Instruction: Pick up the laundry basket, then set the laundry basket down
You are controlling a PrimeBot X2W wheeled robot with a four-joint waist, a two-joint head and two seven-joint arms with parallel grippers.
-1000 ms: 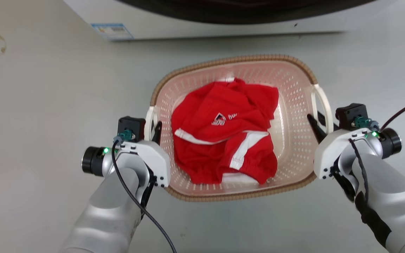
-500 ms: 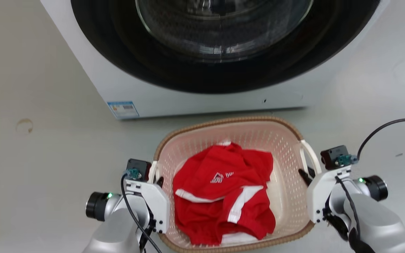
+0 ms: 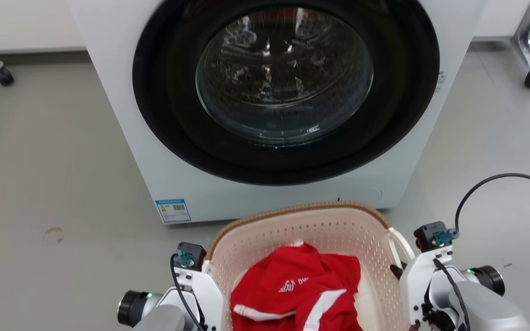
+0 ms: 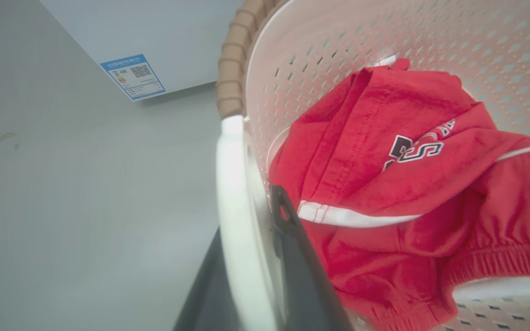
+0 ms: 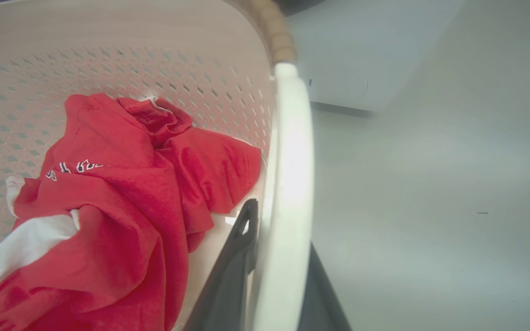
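1. Your two forearms, left (image 3: 161, 322) and right (image 3: 486, 308), are rounded silver-grey shells.
2. Each wrist wears a white housing (image 3: 414, 280) dotted with small dark screws.
3. A black camera block (image 3: 430, 232) with a teal connector tops each wrist.
4. A black cylinder (image 3: 492, 279) with a green light juts outward from each wrist.
5. A black cable (image 3: 499, 177) loops from the right wrist; another trails down the left.
6. Your left claw (image 4: 249, 211) and right claw (image 5: 279, 225) have dark, flat, tapering fingers (image 4: 302, 276), slotted near the tip.

The left gripper (image 4: 246, 216) and right gripper (image 5: 283, 230) are held apart, fingers forward, each clamped across a handle (image 4: 230, 174) of the laundry basket (image 3: 292, 216).
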